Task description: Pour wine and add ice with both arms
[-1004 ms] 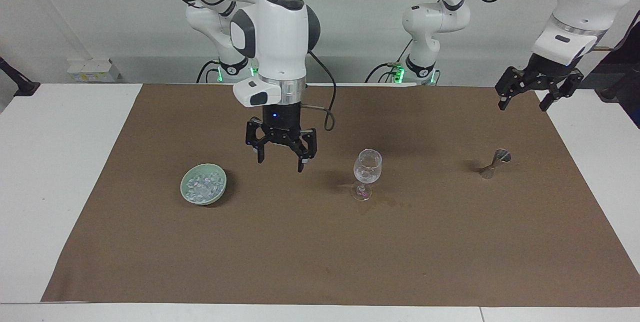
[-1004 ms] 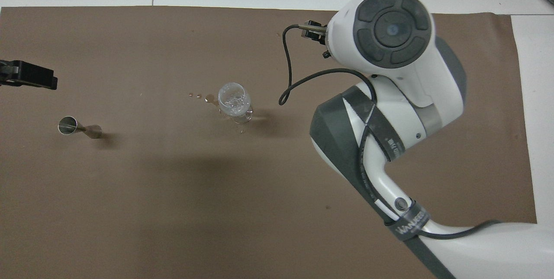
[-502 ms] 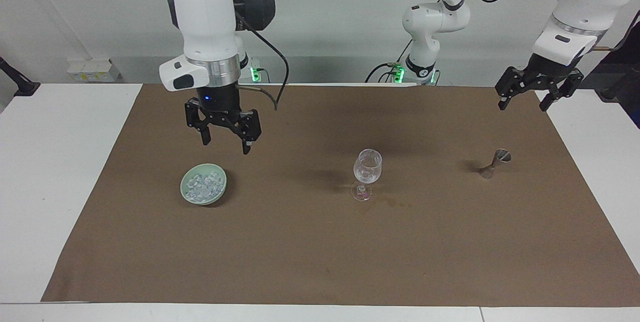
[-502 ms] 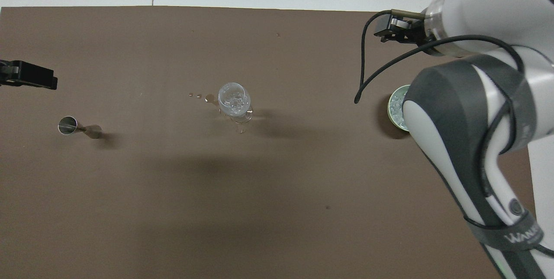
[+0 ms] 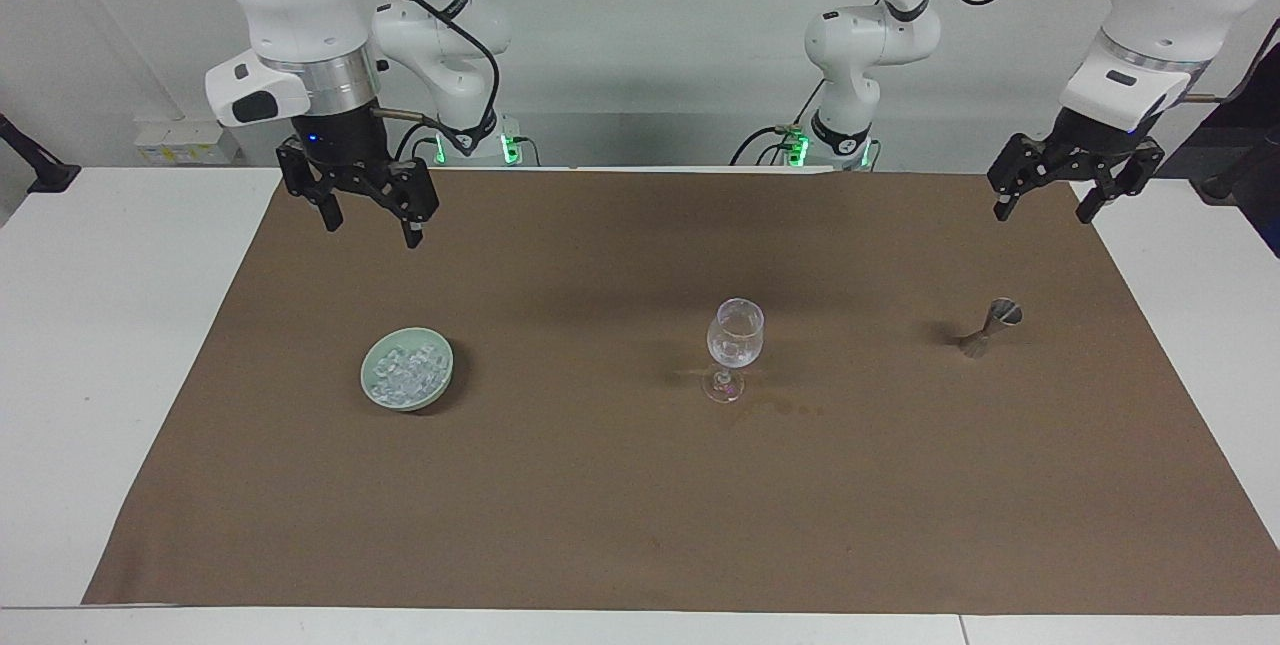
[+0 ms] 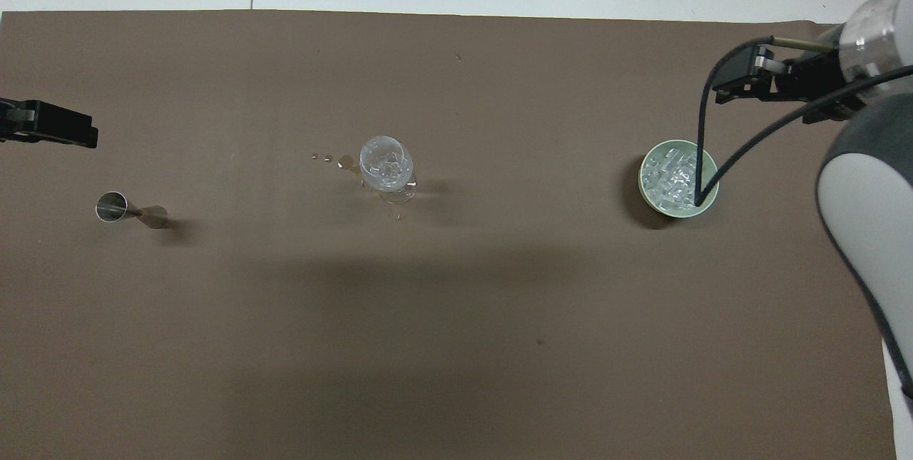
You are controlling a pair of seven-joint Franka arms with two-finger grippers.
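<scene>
- The right gripper (image 5: 365, 208), fingers spread and holding nothing, hangs over the brown mat (image 5: 620, 525) at the right arm's end of the table, raised above the surface and over ground nearer the robots than the bowl.
- The pale green bowl (image 5: 372, 387) sits on the mat at that same end, heaped with the ice (image 5: 406, 372); the right arm is plainly the nearer one, and any next scoop would mean dropping down and reaching away from the robots.
- The stemmed glass (image 5: 735, 345) stands upright mid-mat with clear chunks in its bowl; small wet spots mark the mat just beside its foot.
- The metal jigger (image 5: 990, 325) stands upright toward the left arm's end; what it holds cannot be told.
- The left gripper (image 5: 1045, 195), fingers apart and empty, waits above the mat's edge.
</scene>
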